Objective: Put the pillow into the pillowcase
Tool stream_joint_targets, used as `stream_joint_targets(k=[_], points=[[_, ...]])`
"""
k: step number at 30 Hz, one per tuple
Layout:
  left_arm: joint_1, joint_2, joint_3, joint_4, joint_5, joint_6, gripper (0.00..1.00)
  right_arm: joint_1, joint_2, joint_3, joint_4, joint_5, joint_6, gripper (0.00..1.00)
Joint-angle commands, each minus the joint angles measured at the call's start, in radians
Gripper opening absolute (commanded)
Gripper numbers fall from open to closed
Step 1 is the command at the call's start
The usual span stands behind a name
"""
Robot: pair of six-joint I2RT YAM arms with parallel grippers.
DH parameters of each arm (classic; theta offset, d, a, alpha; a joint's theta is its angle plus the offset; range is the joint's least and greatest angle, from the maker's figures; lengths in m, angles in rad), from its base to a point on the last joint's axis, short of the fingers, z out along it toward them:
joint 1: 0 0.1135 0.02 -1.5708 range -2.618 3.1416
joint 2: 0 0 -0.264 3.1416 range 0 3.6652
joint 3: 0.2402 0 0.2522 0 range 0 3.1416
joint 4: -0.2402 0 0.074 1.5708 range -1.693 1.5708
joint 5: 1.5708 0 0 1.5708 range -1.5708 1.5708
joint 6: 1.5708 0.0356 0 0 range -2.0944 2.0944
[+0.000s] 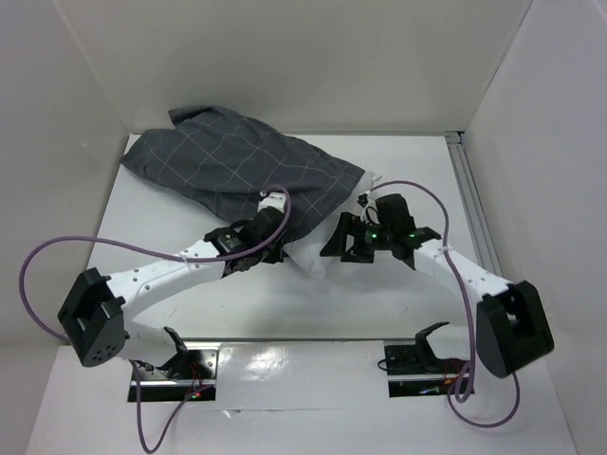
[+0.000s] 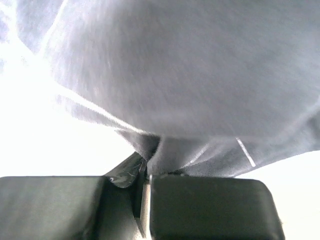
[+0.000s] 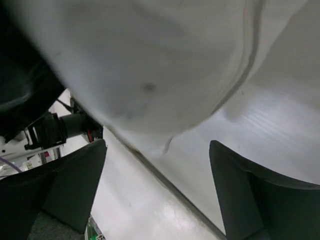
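Observation:
The dark grey checked pillowcase [image 1: 237,166] lies at the back of the table, bulging. A white corner of the pillow [image 1: 305,256] sticks out of its near edge. My left gripper [image 1: 266,248] is shut on a fold of the pillowcase [image 2: 170,155] at that edge. My right gripper [image 1: 343,242] is open just right of the pillow corner. In the right wrist view the white pillow [image 3: 150,65] fills the space above the spread fingers [image 3: 240,195], with nothing between them.
White walls enclose the table [image 1: 398,294] on the back and sides. A metal rail [image 1: 471,204] runs along the right edge. Two black stands [image 1: 175,360] [image 1: 417,355] sit at the near edge by the arm bases.

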Motion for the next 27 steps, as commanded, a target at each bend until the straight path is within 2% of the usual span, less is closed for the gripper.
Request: stream_joint_targets(k=[1, 2, 3, 4, 6, 7, 9, 10, 12, 13, 14, 16, 18, 21, 23, 27], points=[[-0.015, -0.075, 0.097, -0.034, 0.017, -0.014, 0.0, 0.045, 0.109, 0.067, 0.164, 0.037, 0.014, 0.89], [-0.015, -0.075, 0.115, -0.034, 0.017, -0.002, 0.0, 0.045, 0.139, 0.085, 0.228, 0.037, 0.023, 0.83], [-0.015, -0.09, 0.161, -0.044, 0.029, -0.002, 0.0, 0.045, 0.203, 0.111, 0.251, 0.037, 0.023, 0.55], [-0.015, -0.1, 0.196, -0.055, 0.029, 0.025, 0.0, 0.045, 0.234, 0.201, 0.268, 0.006, 0.023, 0.38], [-0.015, -0.1, 0.287, -0.066, 0.087, 0.058, 0.0, 0.027, 0.283, 0.335, 0.252, -0.022, 0.014, 0.13], [-0.015, -0.076, 0.421, -0.089, 0.11, 0.097, 0.0, 0.001, 0.298, 0.475, 0.233, -0.022, 0.014, 0.0], [-0.006, -0.026, 0.596, -0.126, 0.217, 0.14, 0.0, -0.034, 0.298, 0.604, 0.181, -0.032, 0.014, 0.0], [0.003, 0.007, 0.801, -0.177, 0.26, 0.176, 0.0, -0.066, 0.28, 0.704, 0.169, -0.032, 0.014, 0.0], [0.003, 0.137, 1.018, -0.227, 0.408, 0.2, 0.0, -0.079, 0.256, 0.773, 0.134, -0.001, 0.014, 0.0], [-0.015, 0.187, 1.227, -0.245, 0.459, 0.213, 0.0, -0.079, 0.246, 0.788, 0.133, 0.011, 0.023, 0.0], [-0.029, 0.281, 1.325, -0.268, 0.501, 0.213, 0.0, -0.07, 0.246, 0.779, 0.156, 0.02, 0.041, 0.0], [-0.041, 0.351, 1.516, -0.269, 0.611, 0.196, 0.0, -0.041, 0.283, 0.671, 0.207, 0.04, 0.093, 0.0], [-0.029, 0.357, 1.515, -0.194, 0.708, 0.135, 0.0, -0.014, 0.323, 0.571, 0.329, 0.05, 0.141, 0.0], [0.046, 0.295, 1.349, -0.085, 0.782, 0.047, 0.0, -0.004, 0.348, 0.413, 0.463, 0.076, 0.214, 0.0], [0.098, 0.27, 1.317, -0.052, 0.836, 0.01, 0.0, -0.004, 0.311, 0.383, 0.463, 0.076, 0.215, 0.0], [0.149, 0.248, 1.35, -0.052, 0.889, -0.028, 0.0, -0.004, 0.191, 0.372, 0.336, 0.097, 0.161, 0.0]])
